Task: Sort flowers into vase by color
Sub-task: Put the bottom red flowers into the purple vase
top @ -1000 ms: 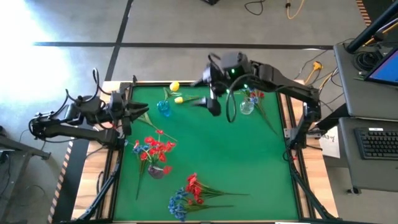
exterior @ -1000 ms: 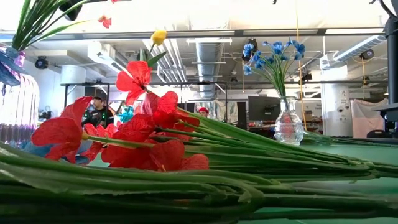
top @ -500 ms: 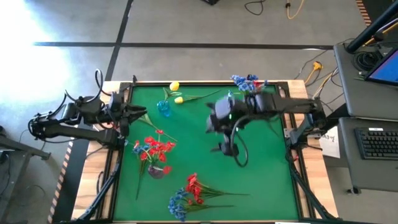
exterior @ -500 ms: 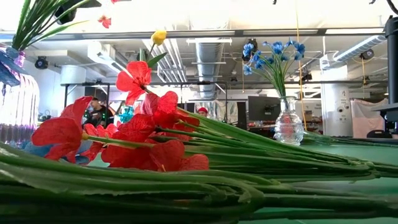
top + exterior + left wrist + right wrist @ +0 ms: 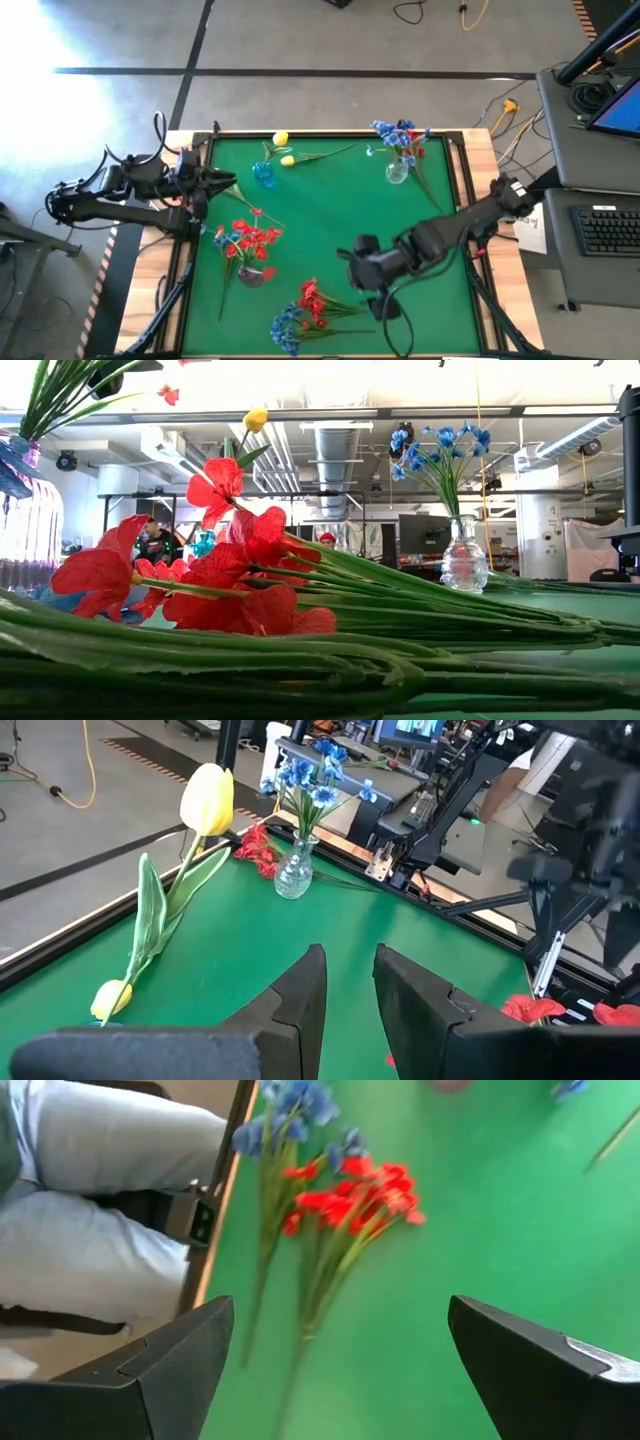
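Observation:
Loose red and blue flowers [image 5: 305, 308] lie flat on the green mat near the table's near edge; in the right wrist view the pile [image 5: 340, 1200] shows ahead of the fingers. My right gripper [image 5: 358, 270] [image 5: 340, 1305] hovers beside the pile on its right, wide open and empty. A clear vase [image 5: 397, 172] [image 5: 463, 555] holds blue flowers. A blue vase [image 5: 264, 176] has yellow flowers [image 5: 284, 150] [image 5: 207, 800]. A third vase [image 5: 254, 274] holds red flowers [image 5: 248, 240]. My left gripper [image 5: 222, 180] [image 5: 350, 955] waits at the left edge, slightly open and empty.
A few red flowers [image 5: 412, 154] lie beside the clear vase. A raised dark rim [image 5: 470, 230] borders the mat. A person's legs in light trousers [image 5: 90, 1200] sit just past the near table edge. Bare mat [image 5: 330, 215] lies at the table's middle.
My right arm has swung from the far side, beside the yellow flowers, across the middle of the table toward the near edge, and now stands next to the loose pile. The blue flowers in the clear vase, earlier covered by the arm, now show.

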### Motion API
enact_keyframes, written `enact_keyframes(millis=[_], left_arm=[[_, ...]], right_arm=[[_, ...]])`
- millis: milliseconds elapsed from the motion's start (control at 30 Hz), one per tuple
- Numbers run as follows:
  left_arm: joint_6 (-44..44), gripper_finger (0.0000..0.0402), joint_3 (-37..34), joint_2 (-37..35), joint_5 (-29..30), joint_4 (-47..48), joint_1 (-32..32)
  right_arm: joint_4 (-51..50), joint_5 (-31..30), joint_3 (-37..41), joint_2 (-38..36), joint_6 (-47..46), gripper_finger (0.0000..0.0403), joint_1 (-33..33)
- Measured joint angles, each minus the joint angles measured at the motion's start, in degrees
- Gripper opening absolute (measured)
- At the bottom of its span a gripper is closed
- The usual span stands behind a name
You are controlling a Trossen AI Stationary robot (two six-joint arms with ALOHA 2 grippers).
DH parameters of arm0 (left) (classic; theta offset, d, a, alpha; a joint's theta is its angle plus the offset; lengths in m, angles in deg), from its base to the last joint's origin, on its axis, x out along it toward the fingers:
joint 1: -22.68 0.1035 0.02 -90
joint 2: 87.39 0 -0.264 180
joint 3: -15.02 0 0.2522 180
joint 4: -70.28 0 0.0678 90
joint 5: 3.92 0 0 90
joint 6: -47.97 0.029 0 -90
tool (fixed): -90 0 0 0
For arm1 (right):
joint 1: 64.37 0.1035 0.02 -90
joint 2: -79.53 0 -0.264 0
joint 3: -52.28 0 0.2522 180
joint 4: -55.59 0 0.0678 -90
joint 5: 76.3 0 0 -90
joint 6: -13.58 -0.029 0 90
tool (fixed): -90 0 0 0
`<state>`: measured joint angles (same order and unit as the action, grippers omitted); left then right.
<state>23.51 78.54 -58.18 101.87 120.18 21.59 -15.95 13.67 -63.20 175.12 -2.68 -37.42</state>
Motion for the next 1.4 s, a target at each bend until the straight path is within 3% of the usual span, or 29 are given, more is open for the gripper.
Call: enact_keyframes(millis=[267,433,733,967,1400], left_arm=[[-0.59,0.0077,-0.02,0.72,-0.83,-0.02,0.0],[-0.62,0.0077,-0.07,1.81,-1.6,0.0,0.0],[-0.1,0.0077,-0.07,3.55,-1.56,0.07,0.0],[0.19,0.0078,-0.07,4.5,-1.82,0.18,0.0],[1.52,0.0078,-0.07,3.67,-1.93,0.34,0.0]], right_arm=[[11.2,-0.15,10.64,0.0,-9.31,0.0361,4.16],[16.74,-6.08,18.74,0.11,-14.54,0.0361,4.17],[29.81,-8.09,27.99,0.2,-21.42,0.0361,3.8],[33.18,-9.19,26.66,5.6,-21.26,0.0361,3.8],[28.47,-8.19,18.76,17.49,-23.7,0.0361,4.58]])
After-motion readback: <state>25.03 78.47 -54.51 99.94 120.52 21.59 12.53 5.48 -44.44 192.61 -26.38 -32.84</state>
